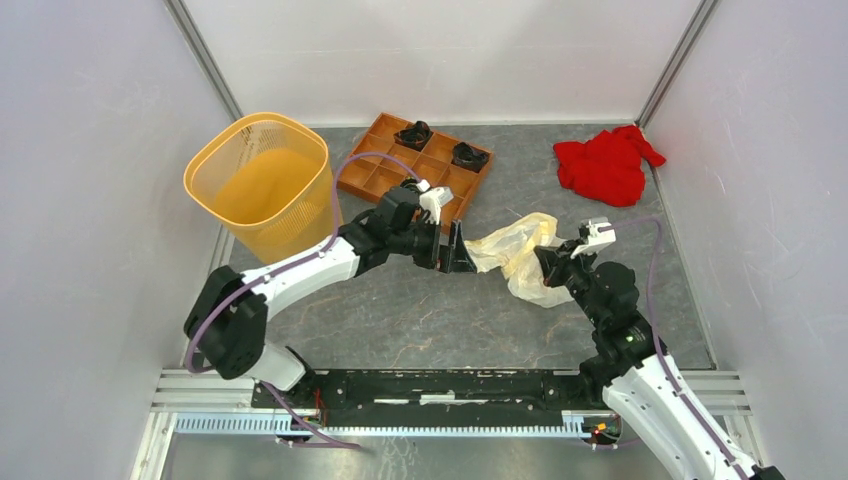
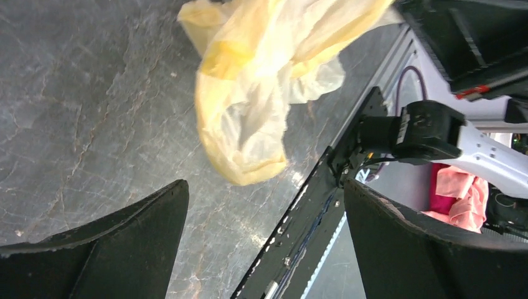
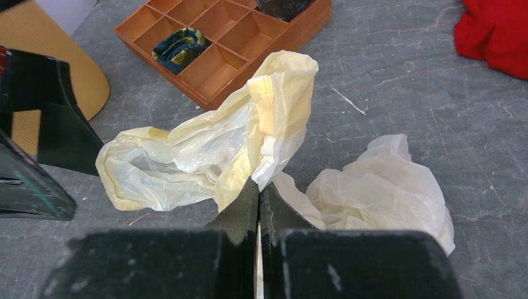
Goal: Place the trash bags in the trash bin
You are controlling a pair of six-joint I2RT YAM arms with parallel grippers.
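A crumpled trash bag (image 1: 515,255) of thin, translucent cream-white film with yellowish folds lies mid-tabletop (image 1: 420,310). The right gripper (image 3: 259,198) is pinched closed on its bunched middle. The left gripper (image 1: 458,252) stands open just beside its left end. The trash bin (image 1: 285,232) stands well apart, far left.

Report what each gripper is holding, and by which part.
The right gripper pinches the trash bag by a bunched fold near its middle. The left gripper is open, holding nothing.
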